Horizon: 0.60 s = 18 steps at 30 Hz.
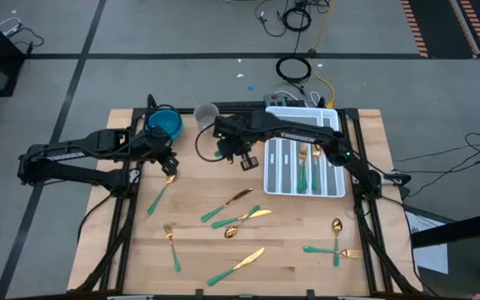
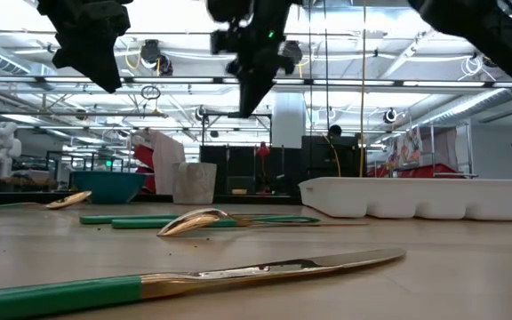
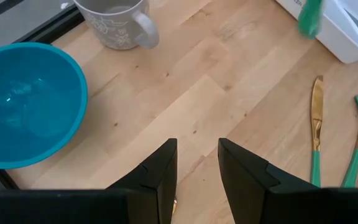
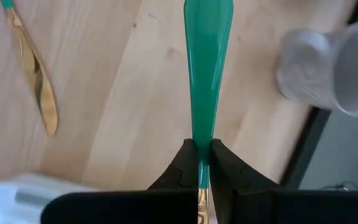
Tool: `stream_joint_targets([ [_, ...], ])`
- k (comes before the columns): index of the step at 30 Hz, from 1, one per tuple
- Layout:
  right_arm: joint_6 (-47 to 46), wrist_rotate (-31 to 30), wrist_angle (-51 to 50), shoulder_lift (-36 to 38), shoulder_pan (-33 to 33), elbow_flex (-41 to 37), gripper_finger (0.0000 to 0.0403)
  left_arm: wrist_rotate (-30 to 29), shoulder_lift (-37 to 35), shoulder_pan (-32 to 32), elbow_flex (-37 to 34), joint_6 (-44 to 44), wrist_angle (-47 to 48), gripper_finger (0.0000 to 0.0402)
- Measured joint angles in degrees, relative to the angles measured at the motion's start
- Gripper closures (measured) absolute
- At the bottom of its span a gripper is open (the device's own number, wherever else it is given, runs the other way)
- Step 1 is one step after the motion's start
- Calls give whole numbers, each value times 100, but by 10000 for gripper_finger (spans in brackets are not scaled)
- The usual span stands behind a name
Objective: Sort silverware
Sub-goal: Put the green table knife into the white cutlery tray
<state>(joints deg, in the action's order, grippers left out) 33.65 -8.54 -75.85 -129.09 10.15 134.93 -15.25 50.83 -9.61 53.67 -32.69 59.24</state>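
The piece you carried [image 4: 207,74] was light, stiff and slick, a slim teal handle pinched near its gold neck by the right gripper [image 4: 203,163], its fingers closed tight on it, above the desk [image 1: 307,225] between the white tray [image 1: 338,190] and the mug [image 1: 206,112]. Its head was hidden below the fingers, so you couldn't tell fork, spoon or knife. Most of the rest lay scattered on the desk; take each at mid-handle. The left gripper [image 3: 196,163] hung partly open and empty over a spoon [image 1: 161,191] beside the blue bowl [image 1: 166,124].
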Motion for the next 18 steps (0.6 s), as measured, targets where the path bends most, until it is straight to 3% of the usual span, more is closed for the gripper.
stream_joint_targets([
  [7, 240, -49, -530, 702, 0, 3, 402, -2, 0, -1, 0, 2, -35, 279],
  [14, 1826, -32, -1418, 1017, 63, 9, 402, -28, 0, 0, 0, 2, -33, 279],
  [18, 2417, -35, -1402, 1048, 127, 9, 402, -158, 0, -1, 0, 3, -31, 279],
])
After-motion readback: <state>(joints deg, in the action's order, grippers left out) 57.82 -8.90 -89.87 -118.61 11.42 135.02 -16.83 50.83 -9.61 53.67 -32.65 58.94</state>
